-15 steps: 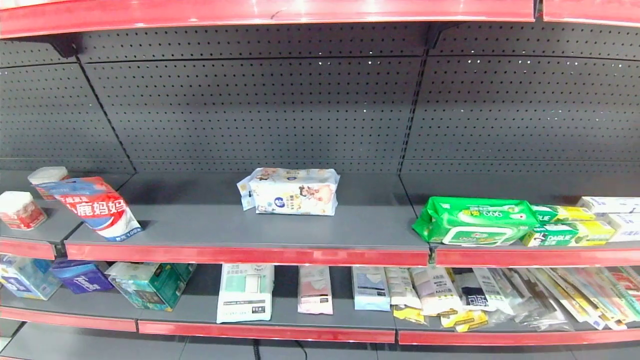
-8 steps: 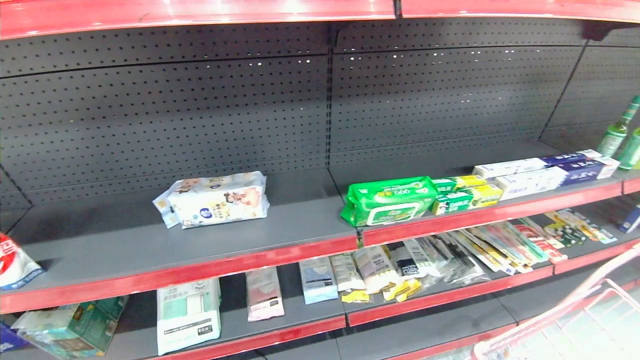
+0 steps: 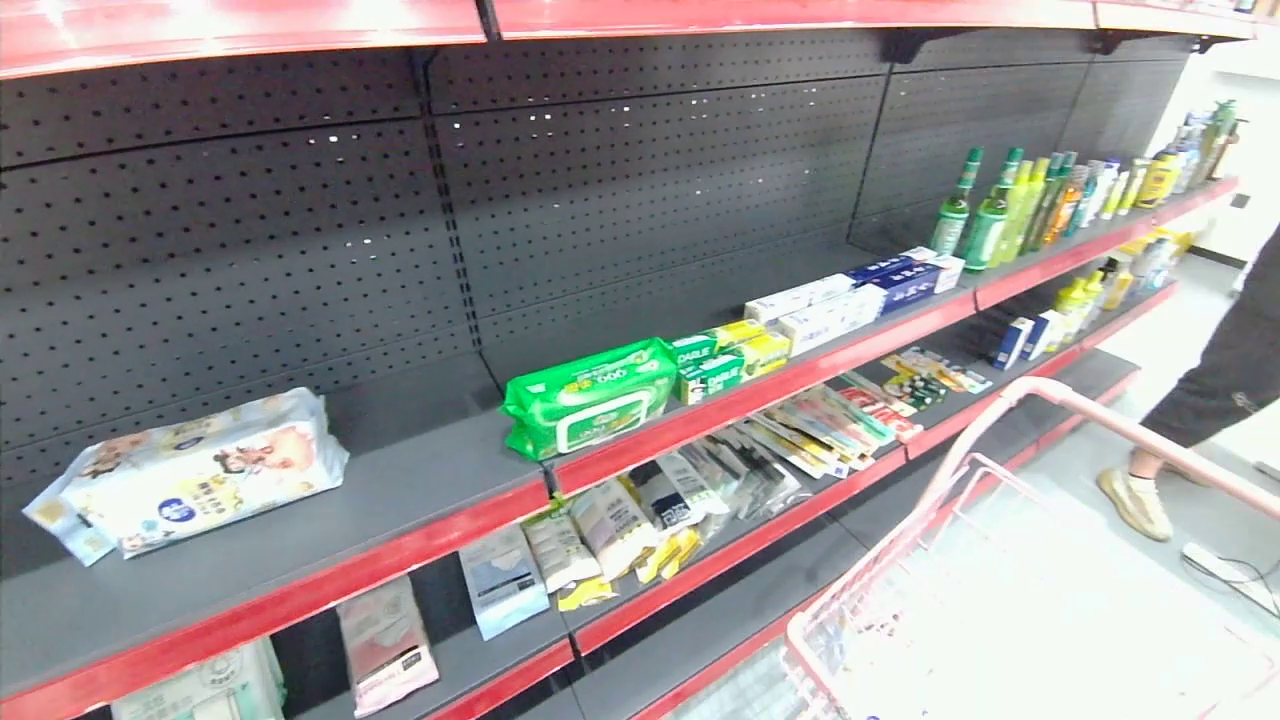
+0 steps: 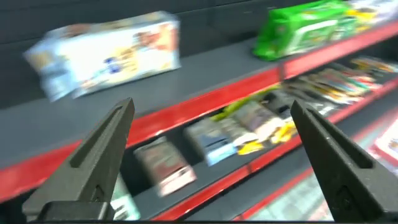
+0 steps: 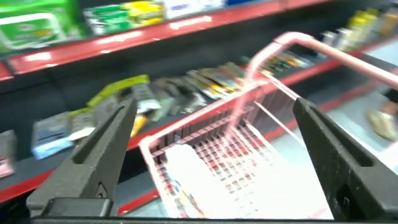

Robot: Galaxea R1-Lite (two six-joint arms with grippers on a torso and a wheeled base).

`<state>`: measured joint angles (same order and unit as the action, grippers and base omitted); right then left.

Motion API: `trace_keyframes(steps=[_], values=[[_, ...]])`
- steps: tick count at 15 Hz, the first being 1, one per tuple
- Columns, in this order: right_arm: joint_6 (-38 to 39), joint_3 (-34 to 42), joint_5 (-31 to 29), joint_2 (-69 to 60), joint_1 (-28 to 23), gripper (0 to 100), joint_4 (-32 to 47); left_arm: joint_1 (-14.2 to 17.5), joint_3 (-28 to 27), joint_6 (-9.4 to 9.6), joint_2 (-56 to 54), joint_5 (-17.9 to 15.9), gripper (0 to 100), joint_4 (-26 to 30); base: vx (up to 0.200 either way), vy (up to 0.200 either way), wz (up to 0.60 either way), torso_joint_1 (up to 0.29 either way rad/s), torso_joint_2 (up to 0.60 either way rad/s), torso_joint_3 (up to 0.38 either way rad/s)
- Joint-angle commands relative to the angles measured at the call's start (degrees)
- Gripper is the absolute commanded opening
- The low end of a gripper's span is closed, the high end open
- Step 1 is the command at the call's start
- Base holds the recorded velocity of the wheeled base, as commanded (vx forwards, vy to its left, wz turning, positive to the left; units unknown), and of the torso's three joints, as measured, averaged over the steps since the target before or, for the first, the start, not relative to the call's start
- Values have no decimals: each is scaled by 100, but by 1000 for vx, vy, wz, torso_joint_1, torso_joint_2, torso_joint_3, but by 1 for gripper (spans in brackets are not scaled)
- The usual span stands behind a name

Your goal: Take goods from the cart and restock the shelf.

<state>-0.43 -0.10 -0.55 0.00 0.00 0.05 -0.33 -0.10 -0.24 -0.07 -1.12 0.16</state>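
The left end effector [image 4: 211, 106] and the right end effector [image 5: 214, 102] both have jaws spread wide, holding nothing.

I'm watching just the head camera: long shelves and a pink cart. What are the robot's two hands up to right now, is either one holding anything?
Observer: The left hand is open and holds nothing.
Operator: What is it facing?
Observer: It faces the shelf. The white pack and the green pack lie on that shelf, beyond the left hand.
Operator: And the other one?
Observer: The right hand is open and empty too. It faces the pink cart, where a pale item lies in the basket, too blurred to identify.
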Motion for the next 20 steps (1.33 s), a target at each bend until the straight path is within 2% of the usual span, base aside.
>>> trace_keyframes(steps=[1,9,10,11,12,13,15,17,18,20], values=[[-1,1,2,9,0,100,-5,-2,1,-2,7,-2,100,2,0,0,0,0,0,0],[-10,-17,-15,396,18,100,21,-2,1,-2,7,-2,100,2,0,0,0,0,0,0],[139,-931,152,1318,149,100,-22,-2,1,-2,7,-2,100,2,0,0,0,0,0,0],[1141,-2759,37,3050,141,100,-14,-2,1,-2,7,-2,100,2,0,0,0,0,0,0],[1809,-3989,-147,4201,70,100,101,-2,1,-2,7,-2,100,2,0,0,0,0,0,0],[1792,-4323,-226,5194,-53,100,39,-2,1,-2,7,-2,100,2,0,0,0,0,0,0],[1519,-3813,-121,6425,-9,100,-49,-2,1,-2,7,-11,100,11,0,0,0,0,0,0],[1238,-3260,354,7427,132,100,-66,-2,1,-2,7,-11,100,2,0,0,0,0,0,0],[711,-3040,591,8306,158,100,-198,-2,1,-2,7,-20,100,2,0,0,0,0,0,0],[25,-2952,837,8956,158,100,-400,-2,1,7,7,-20,100,2,0,0,0,0,0,0]])
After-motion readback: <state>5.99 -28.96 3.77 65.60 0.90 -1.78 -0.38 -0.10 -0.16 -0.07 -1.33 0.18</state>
